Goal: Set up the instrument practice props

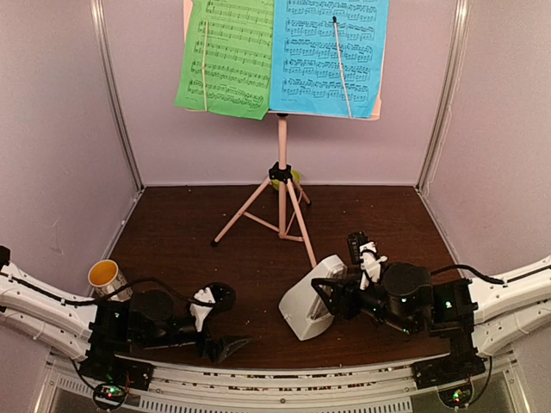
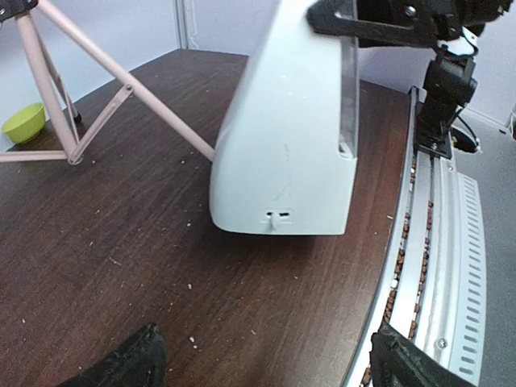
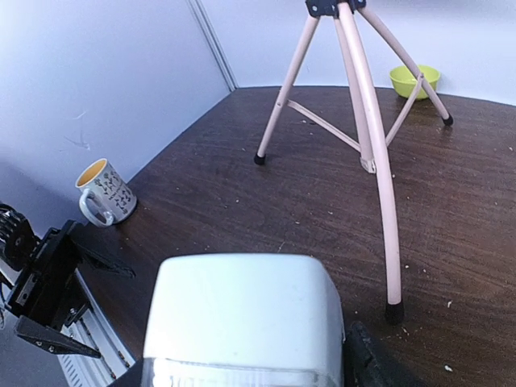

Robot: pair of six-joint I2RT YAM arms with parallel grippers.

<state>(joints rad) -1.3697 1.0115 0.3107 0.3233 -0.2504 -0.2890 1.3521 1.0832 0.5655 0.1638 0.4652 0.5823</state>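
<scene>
One metronome [image 1: 310,303] is at lower centre of the top view held above the table [image 1: 189,232], grasped by the right end effector [image 1: 331,298]. The left end effector [image 1: 225,323], spread wide, sits apart at lower left. One stand [image 1: 281,185] carries a green sheet [image 1: 225,52] and a blue sheet [image 1: 327,52]. One yellow-lined mug [image 1: 105,275], one bowl [image 3: 414,79]: contents unclear.
</scene>
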